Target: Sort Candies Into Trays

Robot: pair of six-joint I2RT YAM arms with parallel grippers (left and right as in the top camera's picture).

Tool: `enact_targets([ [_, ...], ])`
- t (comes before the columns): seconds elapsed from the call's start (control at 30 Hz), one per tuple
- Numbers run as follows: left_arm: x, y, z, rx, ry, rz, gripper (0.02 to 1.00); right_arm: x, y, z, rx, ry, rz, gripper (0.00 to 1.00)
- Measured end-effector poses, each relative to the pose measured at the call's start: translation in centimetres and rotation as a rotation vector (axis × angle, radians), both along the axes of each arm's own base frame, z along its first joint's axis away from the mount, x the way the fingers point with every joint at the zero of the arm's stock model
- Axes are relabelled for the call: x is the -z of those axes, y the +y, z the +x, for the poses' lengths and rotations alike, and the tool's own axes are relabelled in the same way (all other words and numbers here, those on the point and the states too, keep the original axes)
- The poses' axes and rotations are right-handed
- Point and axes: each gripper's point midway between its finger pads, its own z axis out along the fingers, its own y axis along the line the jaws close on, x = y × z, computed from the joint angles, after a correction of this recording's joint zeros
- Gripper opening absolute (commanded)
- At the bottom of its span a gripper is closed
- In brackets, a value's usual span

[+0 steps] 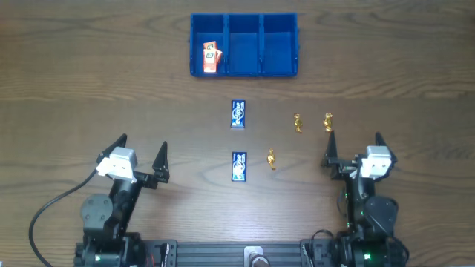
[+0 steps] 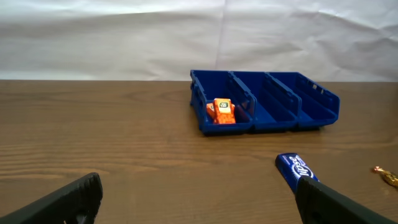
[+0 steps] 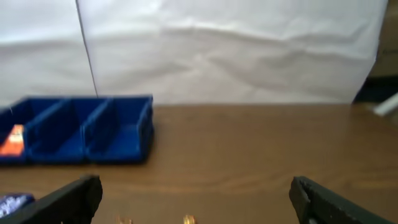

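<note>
A blue three-compartment tray stands at the back centre, with two orange candy packs in its left compartment. Two blue candy bars lie in the middle of the table, one farther back and one nearer. Three small gold-wrapped candies lie to their right: one beside the nearer bar, two farther back. My left gripper is open near the front left. My right gripper is open near the front right, just in front of the rightmost gold candy. Neither holds anything.
The wood table has free room on both sides of the tray. The tray with its two orange packs and a blue bar lie ahead in the left wrist view. A white backdrop stands behind the table.
</note>
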Motion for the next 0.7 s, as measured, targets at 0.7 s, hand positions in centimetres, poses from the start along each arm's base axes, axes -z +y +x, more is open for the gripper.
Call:
enact_targets([
  [0.7,0.0,0.0,0.0,0.000,0.000,0.000,0.998,-7.7,5.2,-0.3,-0.282,0.174,0.305,0.998],
])
